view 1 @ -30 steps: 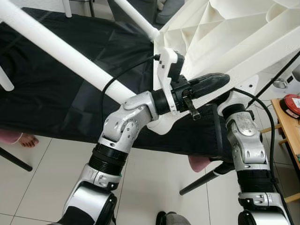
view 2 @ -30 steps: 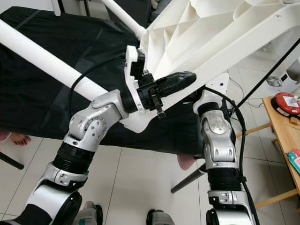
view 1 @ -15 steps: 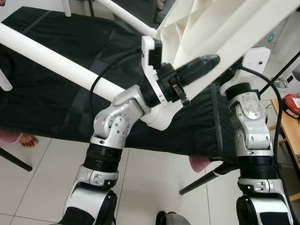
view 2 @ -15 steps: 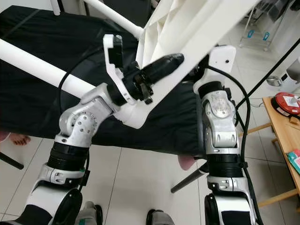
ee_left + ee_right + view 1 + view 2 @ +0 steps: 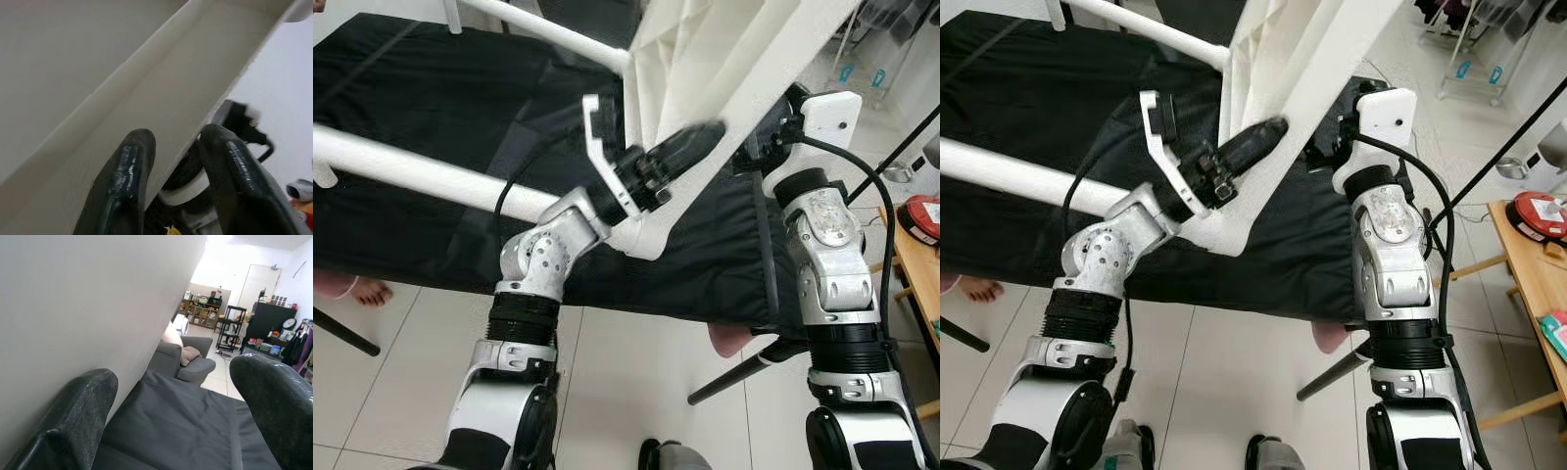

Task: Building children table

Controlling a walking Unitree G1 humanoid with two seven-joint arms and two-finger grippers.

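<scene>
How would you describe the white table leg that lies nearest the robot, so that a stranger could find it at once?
Start at the big black cloth spread over the work table. Two white round legs cross above it, both running to the tilted white tabletop that the left claw grips. The one you want is the thicker-looking, lower leg, which passes behind the robot's left arm.

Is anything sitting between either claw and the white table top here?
Nothing visible does. The left claw has its fingers astride the white table top rim, and the right claw is open with one finger against the panel's flat face.
</scene>
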